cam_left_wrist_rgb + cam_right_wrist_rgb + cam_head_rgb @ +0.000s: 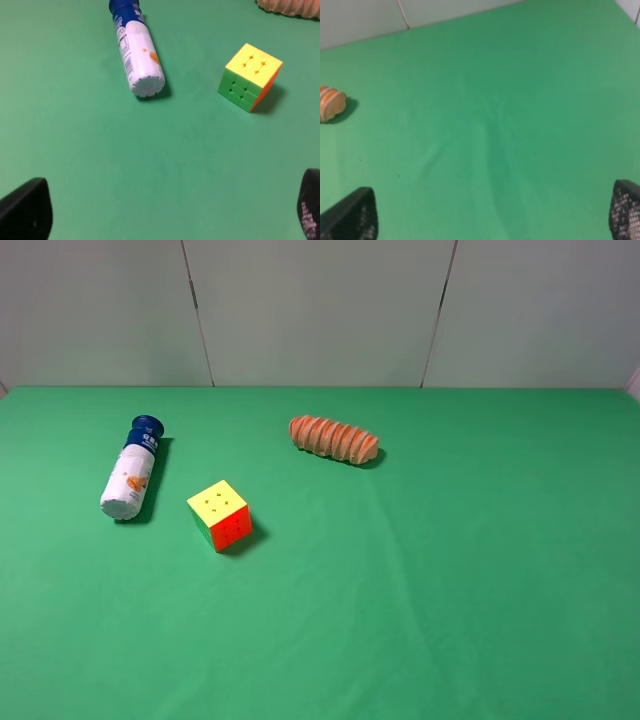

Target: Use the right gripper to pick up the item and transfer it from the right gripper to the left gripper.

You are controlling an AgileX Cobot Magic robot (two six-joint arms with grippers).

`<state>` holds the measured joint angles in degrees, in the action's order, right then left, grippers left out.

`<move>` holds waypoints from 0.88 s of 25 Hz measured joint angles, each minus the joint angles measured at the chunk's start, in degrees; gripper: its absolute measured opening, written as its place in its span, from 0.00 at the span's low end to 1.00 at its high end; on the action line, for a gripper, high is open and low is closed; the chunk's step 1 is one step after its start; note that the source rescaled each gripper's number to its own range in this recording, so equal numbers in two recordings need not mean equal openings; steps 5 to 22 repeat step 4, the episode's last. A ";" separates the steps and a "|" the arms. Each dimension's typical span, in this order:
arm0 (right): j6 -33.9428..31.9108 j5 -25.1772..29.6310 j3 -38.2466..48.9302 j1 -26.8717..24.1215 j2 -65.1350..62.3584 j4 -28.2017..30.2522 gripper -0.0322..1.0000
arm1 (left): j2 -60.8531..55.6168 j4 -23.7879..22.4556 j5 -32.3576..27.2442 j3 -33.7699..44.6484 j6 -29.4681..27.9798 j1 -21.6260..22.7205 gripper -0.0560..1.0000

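The item, a white bottle with a dark blue cap, lies on its side at the left of the green table, cap toward the back. It also shows in the left wrist view, base toward the camera. Neither arm shows in the exterior high view. My left gripper is open and empty, well back from the bottle; only its two black fingertips show. My right gripper is open and empty over bare green cloth; its fingertips show at the frame corners. The bottle is out of the right wrist view.
A colourful puzzle cube stands right of the bottle, also in the left wrist view. A ridged orange roll lies at the back centre; its end shows in the right wrist view. A grey wall bounds the table's far edge.
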<state>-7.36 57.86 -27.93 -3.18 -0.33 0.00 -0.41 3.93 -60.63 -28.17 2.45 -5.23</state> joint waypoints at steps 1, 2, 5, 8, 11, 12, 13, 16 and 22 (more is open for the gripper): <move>0.00 0.00 0.00 0.00 0.00 0.00 1.00 | 0.00 0.00 0.00 0.00 0.00 0.00 1.00; 0.00 0.00 0.00 0.00 0.00 0.00 1.00 | 0.00 0.00 0.00 0.00 0.00 0.00 1.00; 0.00 0.06 0.00 0.00 0.00 0.00 1.00 | 0.00 0.00 0.00 0.00 0.00 0.00 1.00; 0.00 0.06 0.00 0.00 0.00 0.00 1.00 | 0.00 0.00 0.00 0.00 0.00 0.00 1.00; 0.00 0.06 0.00 0.00 0.00 0.00 1.00 | 0.00 0.00 0.00 0.00 0.00 0.00 1.00; 0.00 0.06 0.00 0.00 0.00 0.00 1.00 | 0.00 0.00 0.00 0.00 0.00 0.00 1.00; 0.00 0.06 0.00 0.00 0.00 0.00 1.00 | 0.00 0.00 0.00 0.00 0.00 0.00 1.00; 0.00 0.06 0.00 0.00 0.00 0.00 1.00 | 0.00 0.00 0.00 0.00 0.00 0.00 1.00; 0.00 0.06 0.00 0.00 0.00 0.00 1.00 | 0.00 0.00 0.00 0.00 0.00 0.00 1.00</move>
